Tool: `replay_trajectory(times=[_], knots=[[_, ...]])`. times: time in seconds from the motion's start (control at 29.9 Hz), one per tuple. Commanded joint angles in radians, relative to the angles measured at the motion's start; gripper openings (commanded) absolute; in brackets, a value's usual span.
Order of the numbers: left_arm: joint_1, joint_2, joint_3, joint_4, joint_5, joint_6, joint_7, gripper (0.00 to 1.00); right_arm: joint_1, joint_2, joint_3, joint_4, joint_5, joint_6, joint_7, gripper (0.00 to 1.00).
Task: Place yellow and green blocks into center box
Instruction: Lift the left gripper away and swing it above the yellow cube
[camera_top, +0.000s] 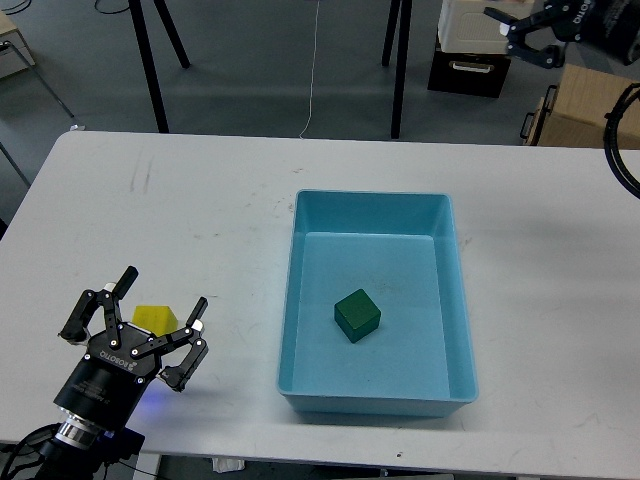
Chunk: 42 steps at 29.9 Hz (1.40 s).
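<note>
A green block (357, 315) lies inside the light blue box (303, 215) at the table's center. A yellow block (155, 320) sits on the white table at the front left. My left gripper (132, 317) is open, its fingers spread in the air above the table, not around the yellow block. My right gripper (519, 30) is raised high at the top right, far from the box, open and empty.
The white table (200, 220) spans the view. Tripod legs (150, 70) stand behind its far edge. A cardboard box (590, 110) and a black-and-white crate (470, 55) sit on the floor at the back right.
</note>
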<state>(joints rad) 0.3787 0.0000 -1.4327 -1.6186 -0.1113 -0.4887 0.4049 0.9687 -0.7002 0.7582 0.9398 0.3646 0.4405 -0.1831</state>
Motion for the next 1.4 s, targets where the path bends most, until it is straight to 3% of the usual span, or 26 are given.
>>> replay_trajectory(times=[0.0, 0.17, 0.3, 0.47, 0.57, 0.84, 1.0, 1.14, 1.27, 1.37], knots=[[-0.017, 0.000, 0.000, 0.019, -0.001, 0.000, 0.000, 1.00, -0.223, -0.064, 0.227, 0.025, 0.141, 0.048, 0.028, 0.99], [-0.020, 0.000, 0.000, 0.020, -0.001, 0.000, 0.002, 1.00, -0.571, -0.097, 0.491, 0.095, 0.275, 0.048, 0.074, 0.99], [-0.029, 0.000, 0.000, 0.020, 0.001, 0.000, 0.002, 1.00, -0.883, -0.064, 0.706, 0.236, 0.286, 0.048, 0.089, 0.99], [-0.047, 0.000, -0.002, 0.037, -0.001, 0.000, 0.000, 1.00, -1.284, 0.174, 0.874, 0.430, 0.272, 0.048, 0.088, 1.00], [-0.046, 0.000, 0.000, 0.037, -0.001, 0.000, 0.000, 1.00, -1.421, 0.275, 0.883, 0.534, 0.269, 0.048, 0.090, 1.00], [-0.046, 0.000, -0.005, 0.031, -0.002, 0.000, -0.004, 1.00, -1.478, 0.350, 0.885, 0.611, 0.198, 0.048, 0.088, 1.00], [-0.046, 0.000, -0.018, 0.031, -0.010, 0.000, -0.057, 1.00, -1.481, 0.337, 0.883, 0.614, 0.197, 0.048, 0.088, 1.00], [-0.055, 0.000, -0.063, 0.032, -0.019, 0.000, -0.073, 1.00, -1.490, 0.303, 0.883, 0.614, 0.197, 0.048, 0.088, 1.00], [-0.136, 0.000, -0.120, 0.017, -0.088, 0.000, -0.139, 1.00, -1.492, 0.277, 0.897, 0.616, 0.197, 0.048, 0.090, 1.00], [-0.265, 0.000, -0.173, -0.007, -0.134, 0.000, -0.153, 1.00, -1.493, 0.281, 0.906, 0.616, 0.197, 0.048, 0.090, 1.00]])
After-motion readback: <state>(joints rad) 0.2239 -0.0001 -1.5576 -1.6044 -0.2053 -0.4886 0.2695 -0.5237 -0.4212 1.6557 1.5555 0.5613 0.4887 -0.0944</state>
